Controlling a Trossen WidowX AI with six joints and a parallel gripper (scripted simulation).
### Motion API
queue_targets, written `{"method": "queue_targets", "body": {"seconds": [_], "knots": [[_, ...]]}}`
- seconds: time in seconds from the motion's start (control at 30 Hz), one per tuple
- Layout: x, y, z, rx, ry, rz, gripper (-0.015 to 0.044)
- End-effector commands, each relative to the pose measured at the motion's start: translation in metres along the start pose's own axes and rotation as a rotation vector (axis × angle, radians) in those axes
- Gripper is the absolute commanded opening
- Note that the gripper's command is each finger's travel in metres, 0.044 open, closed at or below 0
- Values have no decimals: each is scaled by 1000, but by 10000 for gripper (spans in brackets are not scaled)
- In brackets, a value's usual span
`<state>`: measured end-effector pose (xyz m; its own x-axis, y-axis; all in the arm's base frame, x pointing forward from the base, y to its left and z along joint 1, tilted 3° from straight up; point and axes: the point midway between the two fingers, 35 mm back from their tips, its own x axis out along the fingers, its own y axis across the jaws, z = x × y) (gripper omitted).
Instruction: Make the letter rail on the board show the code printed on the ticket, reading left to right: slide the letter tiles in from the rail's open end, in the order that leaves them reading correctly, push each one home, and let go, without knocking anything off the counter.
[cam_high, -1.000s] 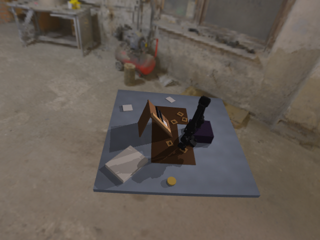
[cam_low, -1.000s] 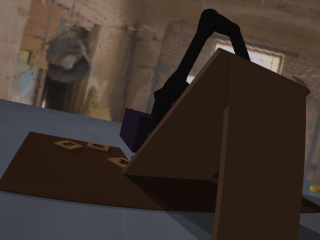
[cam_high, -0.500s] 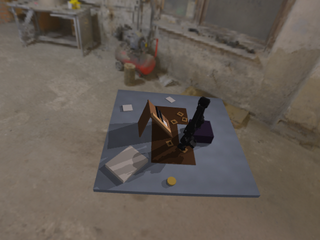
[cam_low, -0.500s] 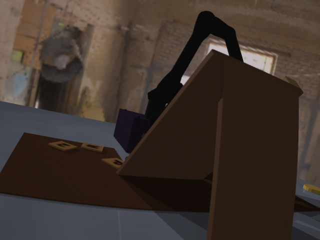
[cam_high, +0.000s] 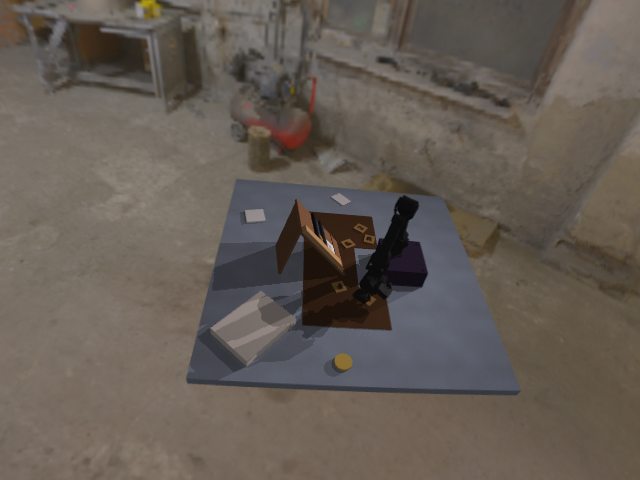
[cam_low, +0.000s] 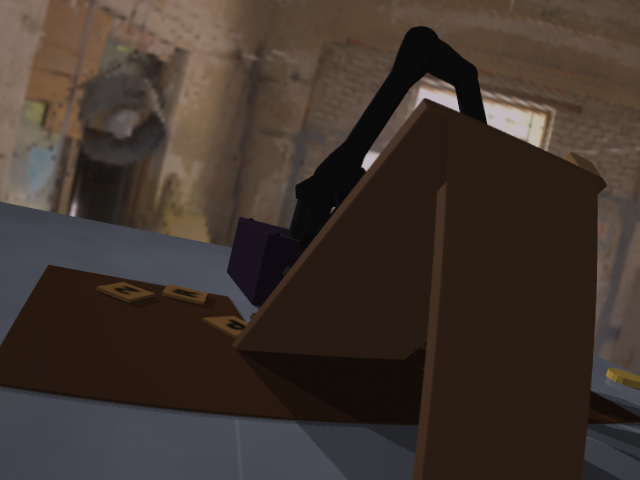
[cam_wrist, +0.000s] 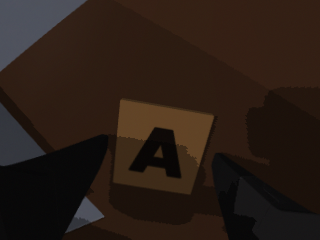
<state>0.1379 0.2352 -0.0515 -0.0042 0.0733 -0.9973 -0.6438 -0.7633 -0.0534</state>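
Observation:
My open gripper (cam_high: 373, 293) (cam_wrist: 161, 146) is low over the brown mat (cam_high: 325, 316) (cam_low: 103, 356) (cam_wrist: 165, 60), fingers on either side of a wooden tile marked A (cam_wrist: 137, 112), not gripping it. In the exterior view the board hides the fingers. Another tile (cam_high: 343, 289) lies nearer the board. Three tiles (cam_high: 347, 243) (cam_high: 360, 227) (cam_high: 369, 239) lie on the mat's far part; the exterior view shows lettered tiles (cam_low: 111, 290) (cam_low: 170, 291) (cam_low: 214, 321) there. The sloping board (cam_high: 319, 252) (cam_low: 511, 310) has a white patch and dark strips; its code and rail contents are unreadable.
The arm stands by a dark purple block (cam_high: 408, 266) (cam_low: 248, 263). A pale slab (cam_high: 253, 325) lies at the near left, a yellow disc (cam_high: 342, 362) (cam_low: 622, 377) near the front edge. Two white pieces (cam_high: 254, 215) (cam_high: 340, 198) lie towards the back.

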Motion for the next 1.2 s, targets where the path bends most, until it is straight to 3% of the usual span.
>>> {"method": "queue_targets", "body": {"seconds": [0.0, 0.23, 0.27, 0.67, 0.97, 1.17], "knots": [[3, 1, -1, 6, 5, 3, 340], [3, 1, -1, 6, 5, 3, 340], [2, 1, -1, 6, 5, 3, 314], [2, 1, -1, 6, 5, 3, 234], [-3, 3, 0, 6, 5, 3, 0], [-5, 3, 1, 6, 5, 3, 0]]}}
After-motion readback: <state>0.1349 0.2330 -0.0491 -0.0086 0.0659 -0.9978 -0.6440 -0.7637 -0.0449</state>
